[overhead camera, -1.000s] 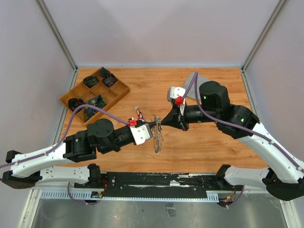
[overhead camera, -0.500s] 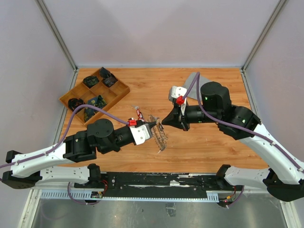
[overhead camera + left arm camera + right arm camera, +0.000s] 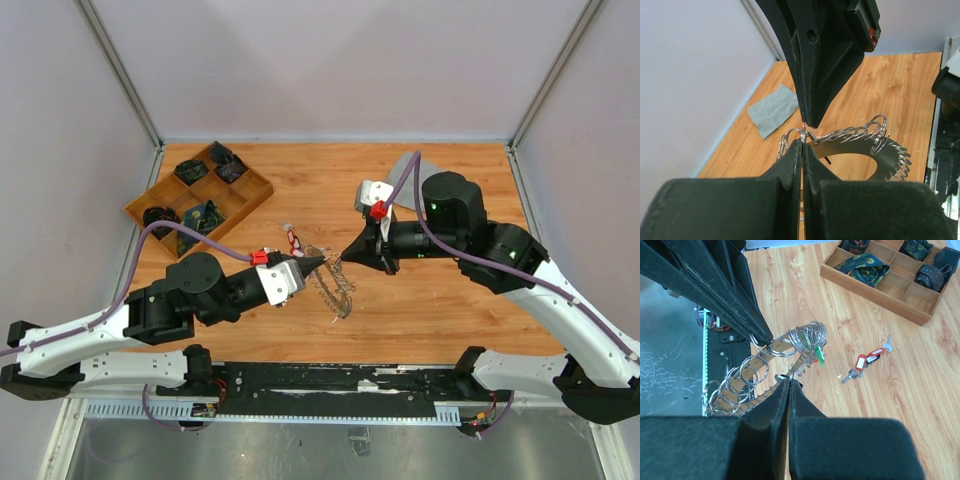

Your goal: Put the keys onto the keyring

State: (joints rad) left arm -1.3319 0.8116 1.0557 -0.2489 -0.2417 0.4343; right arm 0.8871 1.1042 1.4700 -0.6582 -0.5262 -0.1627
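Note:
The keyring (image 3: 338,290) is a thin silver ring fringed with small split rings, held in the air between both grippers. My left gripper (image 3: 318,263) is shut on one small ring at its rim, seen close in the left wrist view (image 3: 803,141). My right gripper (image 3: 342,259) is shut on another small ring of the keyring (image 3: 760,369), its tips close to the left tips. A green tag (image 3: 819,354) hangs from the keyring. Loose keys (image 3: 292,238) with red tags lie on the table, also in the right wrist view (image 3: 862,362).
A wooden compartment tray (image 3: 257,187) with dark items stands at the back left, also in the right wrist view (image 3: 875,296). A grey cloth (image 3: 404,168) lies at the back right, partly behind the right arm, and shows in the left wrist view (image 3: 774,109).
My left gripper has hardly moved and the keyring has swung from hanging edge-on to lying flatter between the grippers. The right gripper has hardly moved.

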